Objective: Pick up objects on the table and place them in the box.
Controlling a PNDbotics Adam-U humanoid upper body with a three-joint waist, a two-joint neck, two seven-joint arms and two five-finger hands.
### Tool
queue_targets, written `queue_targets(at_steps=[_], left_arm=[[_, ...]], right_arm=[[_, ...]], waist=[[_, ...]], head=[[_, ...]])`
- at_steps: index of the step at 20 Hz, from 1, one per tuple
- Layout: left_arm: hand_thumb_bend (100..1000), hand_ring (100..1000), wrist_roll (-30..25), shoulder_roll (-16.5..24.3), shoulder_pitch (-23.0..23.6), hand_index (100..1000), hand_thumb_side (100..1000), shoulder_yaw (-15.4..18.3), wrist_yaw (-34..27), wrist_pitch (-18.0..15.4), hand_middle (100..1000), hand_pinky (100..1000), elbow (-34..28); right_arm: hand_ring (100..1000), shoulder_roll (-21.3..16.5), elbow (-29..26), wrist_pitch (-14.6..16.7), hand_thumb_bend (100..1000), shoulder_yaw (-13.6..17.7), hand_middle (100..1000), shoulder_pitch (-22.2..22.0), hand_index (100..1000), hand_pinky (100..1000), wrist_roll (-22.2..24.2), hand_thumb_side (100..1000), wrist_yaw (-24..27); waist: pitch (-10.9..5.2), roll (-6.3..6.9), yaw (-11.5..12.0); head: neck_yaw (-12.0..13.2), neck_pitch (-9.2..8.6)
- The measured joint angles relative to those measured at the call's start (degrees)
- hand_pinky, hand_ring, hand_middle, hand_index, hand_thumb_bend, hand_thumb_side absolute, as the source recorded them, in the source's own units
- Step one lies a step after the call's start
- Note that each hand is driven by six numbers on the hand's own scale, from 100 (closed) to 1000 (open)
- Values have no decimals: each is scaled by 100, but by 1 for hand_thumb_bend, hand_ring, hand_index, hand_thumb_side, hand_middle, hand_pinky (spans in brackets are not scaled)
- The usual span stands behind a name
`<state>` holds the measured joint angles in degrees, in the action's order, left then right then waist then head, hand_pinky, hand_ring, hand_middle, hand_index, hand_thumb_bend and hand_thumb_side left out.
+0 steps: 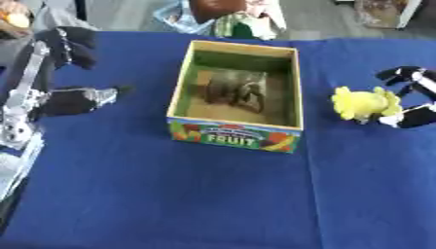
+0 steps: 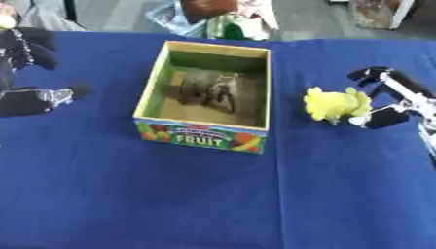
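Observation:
A yellow soft toy [image 2: 335, 104] lies on the blue cloth to the right of the fruit box [image 1: 234, 137]. My right hand [image 2: 390, 99] is around the toy's right side, one finger above and the thumb below, wide open. Inside the box lies a grey-brown toy [image 1: 234, 88]. My left hand [image 1: 72, 73] hovers open at the far left, well away from the box, fingers spread.
The blue cloth [image 1: 170, 204] covers the whole table, with wide bare room in front of the box. Beyond the far edge stand a basket and other clutter [image 1: 221, 17].

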<state>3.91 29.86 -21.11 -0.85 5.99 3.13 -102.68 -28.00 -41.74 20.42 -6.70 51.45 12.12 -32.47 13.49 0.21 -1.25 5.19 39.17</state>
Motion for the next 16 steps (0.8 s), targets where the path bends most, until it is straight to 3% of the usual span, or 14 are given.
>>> queue_targets(at_steps=[9, 13, 14, 16], left_arm=[[812, 552, -37, -18, -1, 730, 151, -1, -38, -6, 584, 576, 0], [812, 552, -39, -32, -1, 730, 151, -1, -39, -5, 585, 576, 0], [812, 552, -41, -45, -1, 730, 150, -1, -39, -5, 585, 577, 0], [812, 552, -44, -63, -1, 730, 150, -2, -39, -3, 585, 576, 0]], right_arm=[[801, 283, 454, 96, 496, 225, 789, 249, 864, 640, -287, 109, -601], [739, 319, 495, 141, 478, 246, 730, 266, 831, 619, -329, 100, -718], [678, 326, 495, 153, 442, 246, 653, 270, 768, 598, -342, 100, -753], [639, 343, 494, 181, 407, 245, 573, 274, 663, 578, -405, 100, -826]], waist=[[-4, 1, 31], [-10, 1, 31], [-10, 1, 31], [-10, 1, 31]], head=[[-235, 1], [-276, 2], [-279, 3], [-279, 4]])
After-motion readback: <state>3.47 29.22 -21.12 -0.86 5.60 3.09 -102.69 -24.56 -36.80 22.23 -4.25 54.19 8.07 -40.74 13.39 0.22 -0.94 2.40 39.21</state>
